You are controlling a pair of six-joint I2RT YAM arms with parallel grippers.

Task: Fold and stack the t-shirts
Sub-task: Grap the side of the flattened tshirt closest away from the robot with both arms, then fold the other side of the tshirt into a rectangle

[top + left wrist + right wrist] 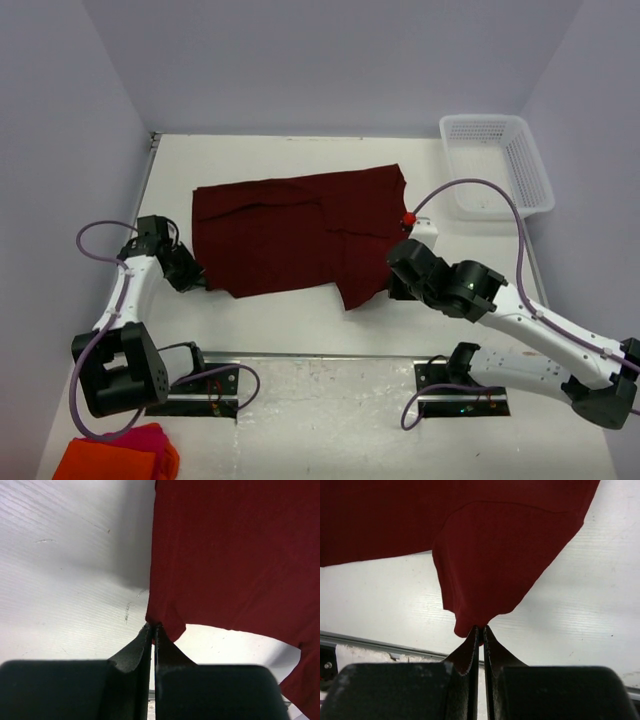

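Shirt: dark red soft short-sleeved t-shirt (pixel 300 235) lies spread on the white table (pixel 300 320).
Left gripper (pixel 153 628): closed tight, seems to pinch the shirt's edge.
Right gripper (pixel 480 630): closed tight on a shirt corner.

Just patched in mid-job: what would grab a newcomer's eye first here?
A maroon t-shirt lies spread across the middle of the table, with the left gripper and right gripper each shut on a bit of its near edge, one at each side. A white basket sits at the far right corner, and orange and pink cloths are bunched at the near left.
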